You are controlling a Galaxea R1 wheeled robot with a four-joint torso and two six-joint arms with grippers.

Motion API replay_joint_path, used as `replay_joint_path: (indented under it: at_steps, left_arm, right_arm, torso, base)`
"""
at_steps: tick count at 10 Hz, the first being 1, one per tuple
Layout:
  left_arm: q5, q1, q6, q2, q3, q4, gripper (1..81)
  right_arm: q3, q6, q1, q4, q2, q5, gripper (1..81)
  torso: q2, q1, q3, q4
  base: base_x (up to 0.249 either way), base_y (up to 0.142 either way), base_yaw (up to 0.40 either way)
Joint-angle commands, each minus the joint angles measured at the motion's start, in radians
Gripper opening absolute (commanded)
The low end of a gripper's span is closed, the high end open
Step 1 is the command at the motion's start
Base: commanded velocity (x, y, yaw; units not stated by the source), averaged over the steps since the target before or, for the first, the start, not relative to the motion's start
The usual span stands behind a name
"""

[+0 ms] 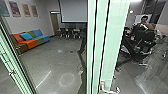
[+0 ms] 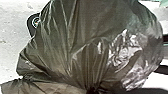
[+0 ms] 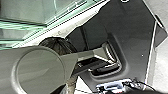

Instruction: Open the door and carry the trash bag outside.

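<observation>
- My left gripper: I can't tell whether it's apart, together or clamped on anything.
- My right gripper: I can't tell its state either.
- Large and close in my left wrist view I have the trash bag (image 2: 82,37), dark, shiny in patches, its folds drawn into a tight neck (image 2: 93,88). My right wrist view catches its crinkled plastic too, near the robot's dark plate.
- From the head view, close by at twelve to one o'clock, I've got a tall green-edged glass panel (image 1: 110,37), with a bent handle (image 1: 103,86) low down at one.
- At nine o'clock, near me, a slanting green frame (image 1: 12,67).
- Farther off: a colourful couch (image 1: 31,41) at ten, chairs (image 1: 68,34) towards eleven, a white screen (image 1: 73,11) above them.
- Through glass at two, a person (image 1: 143,25).
</observation>
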Motion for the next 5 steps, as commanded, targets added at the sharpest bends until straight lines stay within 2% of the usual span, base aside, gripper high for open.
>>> replay_joint_path:
  at_steps: [1,3,5]
  left_arm:
    - [0.058,-0.045,0.001,-0.006,0.011,0.002,1.0]
    - [0.055,-0.045,0.001,0.001,0.011,0.001,1.0]
    - [0.052,-0.045,0.001,0.007,0.011,0.001,1.0]
  right_arm:
    - [0.300,-0.002,0.014,-0.013,-0.255,0.046,81.1]
    - [0.446,0.000,-0.009,-0.003,-0.381,0.134,81.1]
    - [0.562,0.000,-0.007,-0.010,-0.498,0.182,81.1]
  torso:
    - [0.000,0.000,0.000,0.000]
    - [0.000,0.000,0.000,0.000]
    - [0.000,0.000,0.000,0.000]
  base:
    - [0.000,0.000,0.000]
    - [0.000,0.000,0.000]
    - [0.000,0.000,0.000]
